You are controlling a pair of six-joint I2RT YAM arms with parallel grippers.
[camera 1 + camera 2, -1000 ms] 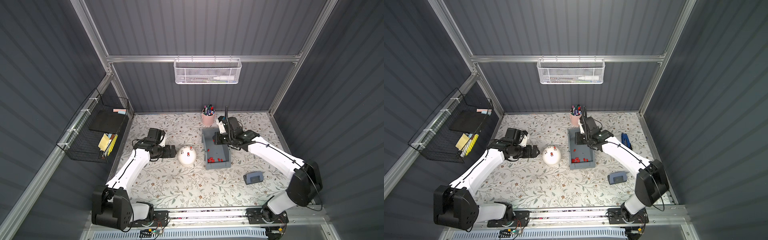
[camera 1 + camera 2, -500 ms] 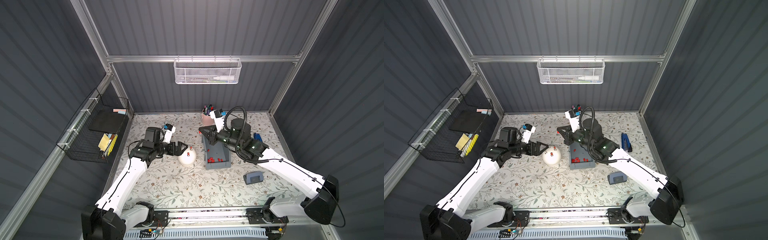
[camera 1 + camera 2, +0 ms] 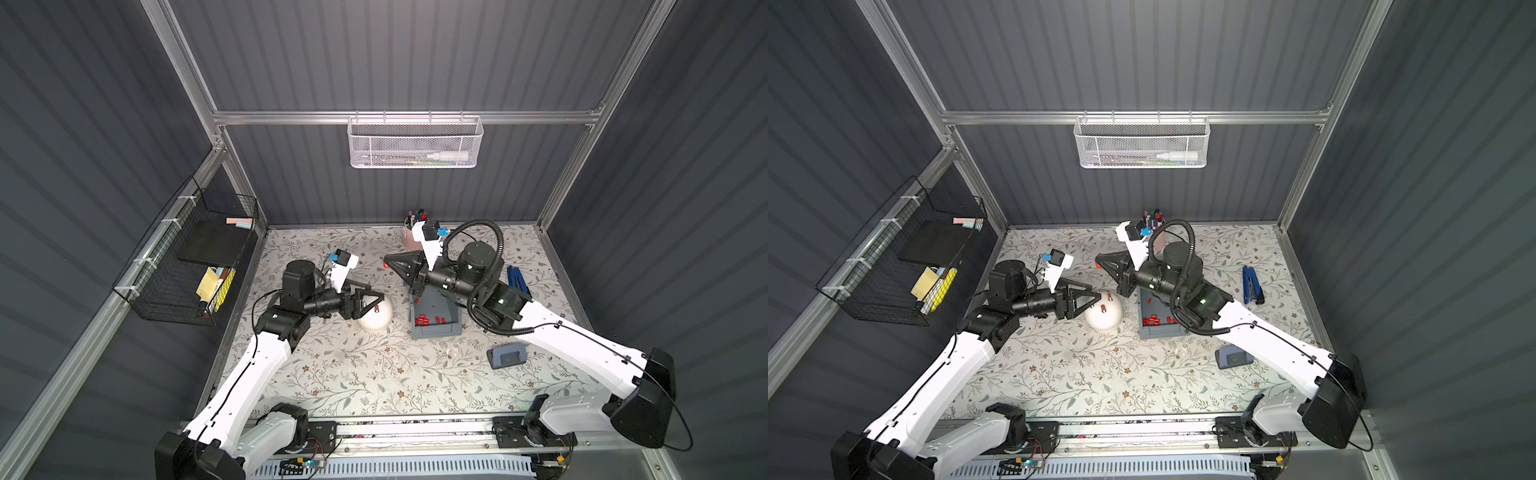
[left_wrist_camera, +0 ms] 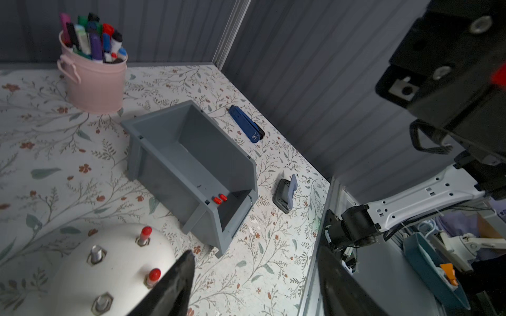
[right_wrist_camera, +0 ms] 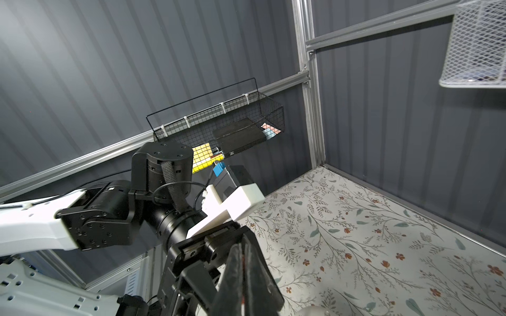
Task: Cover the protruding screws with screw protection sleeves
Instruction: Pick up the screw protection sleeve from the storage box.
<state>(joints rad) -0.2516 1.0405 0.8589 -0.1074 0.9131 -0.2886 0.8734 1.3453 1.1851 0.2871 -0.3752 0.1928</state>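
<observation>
My right pincer (image 3: 1098,264) is pinched shut on one red sleeve (image 3: 385,264) and hangs raised above the surface (image 3: 374,374), its tip pointing toward my left arm. The white dome (image 3: 376,319) lies beneath that tip and a little nearer my base. My left pincer (image 3: 374,296) is the nearer one, just beside the dome, jaws apart with nothing between them.

The screws (image 4: 95,253) stick out of the dome's top, long axes roughly upright and fanned outward. I judge the sleeve must descend along one pin's axis.

Count: four screws, two capped red, two bare. One sleeve is held. The loose sleeves (image 3: 424,320) in the one grey bin (image 3: 434,331) cluster too tightly to count.
</observation>
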